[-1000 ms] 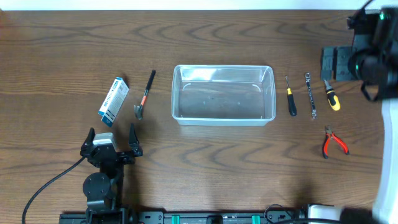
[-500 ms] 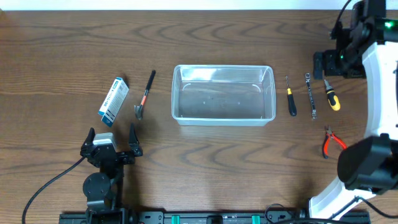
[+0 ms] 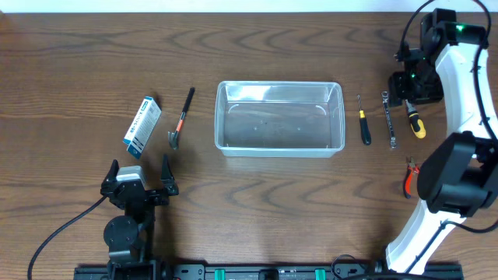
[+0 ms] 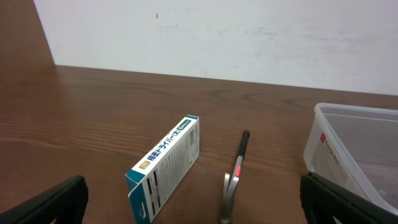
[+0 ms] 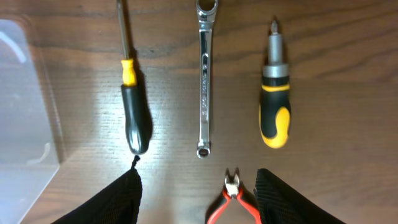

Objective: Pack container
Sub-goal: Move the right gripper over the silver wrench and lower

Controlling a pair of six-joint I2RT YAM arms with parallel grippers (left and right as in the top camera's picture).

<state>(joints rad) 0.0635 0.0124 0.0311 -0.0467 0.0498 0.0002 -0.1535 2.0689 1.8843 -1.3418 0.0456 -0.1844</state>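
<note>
The clear plastic container point(image 3: 280, 119) stands empty at the table's middle; its corner point(image 4: 354, 155) shows at the right of the left wrist view. My right gripper point(image 3: 411, 85) hovers open above the row of tools to the container's right, with nothing between its fingers point(image 5: 118, 199). Under it lie a black-handled screwdriver point(image 5: 135, 93), a wrench point(image 5: 204, 78), a stubby yellow screwdriver point(image 5: 274, 102) and red pliers point(image 5: 233, 199). My left gripper point(image 3: 138, 175) rests open near the front left, facing a blue-and-white box point(image 4: 165, 165) and a small hammer point(image 4: 235, 180).
The box point(image 3: 142, 126) and hammer point(image 3: 181, 118) lie left of the container. My right arm curves along the right edge and covers part of the red pliers point(image 3: 410, 177). A cable runs from the left gripper to the front left corner.
The right arm has swung in from the far right edge, and its gripper now hangs over the tools. The left arm and all objects stayed put.
</note>
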